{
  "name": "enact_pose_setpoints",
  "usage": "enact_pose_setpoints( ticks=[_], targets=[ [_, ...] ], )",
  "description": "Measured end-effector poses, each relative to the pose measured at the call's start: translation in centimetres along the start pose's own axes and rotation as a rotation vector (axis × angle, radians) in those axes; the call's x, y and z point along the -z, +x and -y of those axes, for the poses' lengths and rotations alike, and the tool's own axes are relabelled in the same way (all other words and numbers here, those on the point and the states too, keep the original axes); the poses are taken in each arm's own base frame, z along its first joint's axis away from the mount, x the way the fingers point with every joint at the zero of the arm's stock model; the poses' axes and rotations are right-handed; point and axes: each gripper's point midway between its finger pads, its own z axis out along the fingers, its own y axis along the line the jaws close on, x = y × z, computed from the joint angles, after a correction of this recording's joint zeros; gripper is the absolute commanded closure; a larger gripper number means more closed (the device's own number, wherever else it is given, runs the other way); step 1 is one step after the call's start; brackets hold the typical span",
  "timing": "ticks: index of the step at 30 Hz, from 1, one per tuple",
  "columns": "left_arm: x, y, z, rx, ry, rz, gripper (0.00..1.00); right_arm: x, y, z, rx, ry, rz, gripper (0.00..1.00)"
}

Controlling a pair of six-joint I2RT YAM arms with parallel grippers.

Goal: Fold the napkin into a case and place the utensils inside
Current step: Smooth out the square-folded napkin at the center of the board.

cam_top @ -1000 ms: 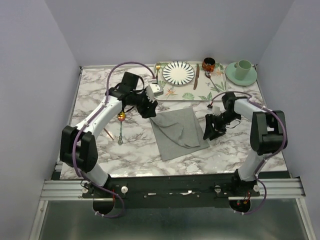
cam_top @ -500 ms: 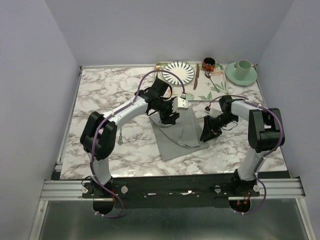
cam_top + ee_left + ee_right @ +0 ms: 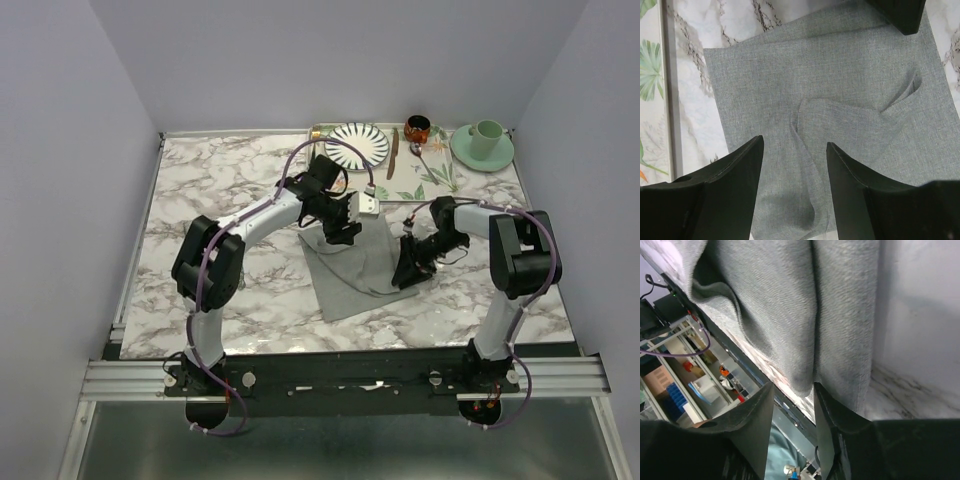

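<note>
Left hand point(image 3: 342, 237) hovers over napkin's point(image 3: 362, 268) far edge, right hand point(image 3: 406, 274) at right edge.

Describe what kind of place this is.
Likely a robotics test cell staged as a dining table: plain walls enclose a marble-patterned table, robot arms are bolted at its edge, and a striped plate and green cup are set out.

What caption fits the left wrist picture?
Open left gripper hovers over the wrinkled grey napkin on the marble table.
</note>
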Motion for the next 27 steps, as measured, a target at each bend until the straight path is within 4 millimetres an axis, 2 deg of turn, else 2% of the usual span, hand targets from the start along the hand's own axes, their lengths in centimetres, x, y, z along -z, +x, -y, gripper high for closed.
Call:
enact_pose_setpoints(
  ticks=[3, 9, 12, 14, 17, 23, 25, 27],
  targets=[
    [-0.6, 0.0, -0.4, -0.008, 0.007, -0.003, 0.36, -0.3, 0.1, 0.3, -0.015, 0.0, -0.011, 0.53],
    [-2.4, 0.5, -0.7, -0.008, 0.034, -0.018, 0.39, -0.6, 0.1, 0.3, -0.02, 0.001, -0.018, 0.63],
    [-3.2, 1.1, -0.3, 0.002, 0.058, -0.035, 0.42, -0.8, 0.2, 0.5, -0.027, 0.006, -0.026, 0.7],
    [-3.9, 1.5, -0.1, 0.014, 0.077, -0.049, 0.44, -0.9, 0.3, 0.6, -0.031, 0.009, -0.031, 0.79],
    [-4.7, 2.2, 0.0, 0.03, 0.1, -0.069, 0.44, -1.1, 0.3, 0.8, -0.036, 0.012, -0.037, 0.84],
    [-5.2, 3.4, 0.7, 0.056, 0.134, -0.101, 0.45, -1.1, 0.4, 0.9, -0.042, 0.015, -0.04, 0.99],
    [-5.5, 3.9, 0.9, 0.07, 0.147, -0.115, 0.47, -1.1, 0.4, 0.9, -0.043, 0.015, -0.04, 0.99],
    [-5.7, 4.2, 0.9, 0.075, 0.151, -0.126, 0.53, -1.1, 0.3, 0.9, -0.043, 0.015, -0.04, 0.99]
  ],
)
